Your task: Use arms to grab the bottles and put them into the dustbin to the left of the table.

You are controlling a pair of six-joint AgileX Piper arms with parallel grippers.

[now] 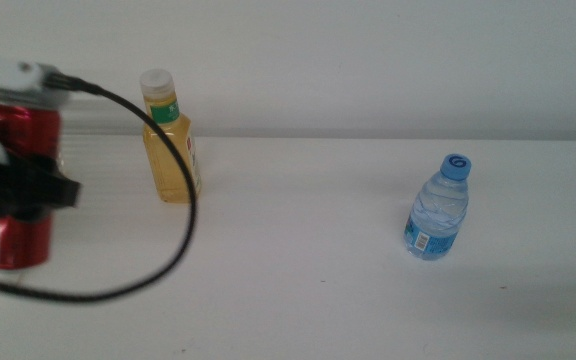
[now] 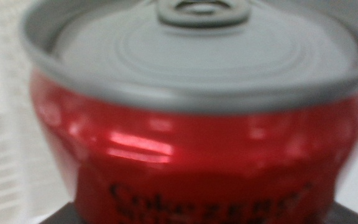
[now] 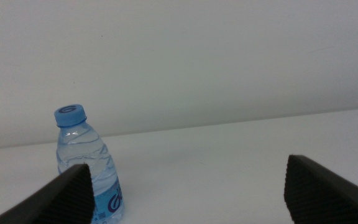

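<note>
While clamped, red can [image 1: 13, 180] between left fingers [image 1: 53, 188].

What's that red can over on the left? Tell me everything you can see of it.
The red can is a shiny metal drinks can, held up above the left side of the table. The left wrist view shows its grey lid with a pull tab, unopened as far as I can see, and black lettering reading "Coke Zero" on the red wall. The left gripper is closed around its middle, hiding part of it. Nothing else touches it; the yellow bottle stands apart to its right.
</note>
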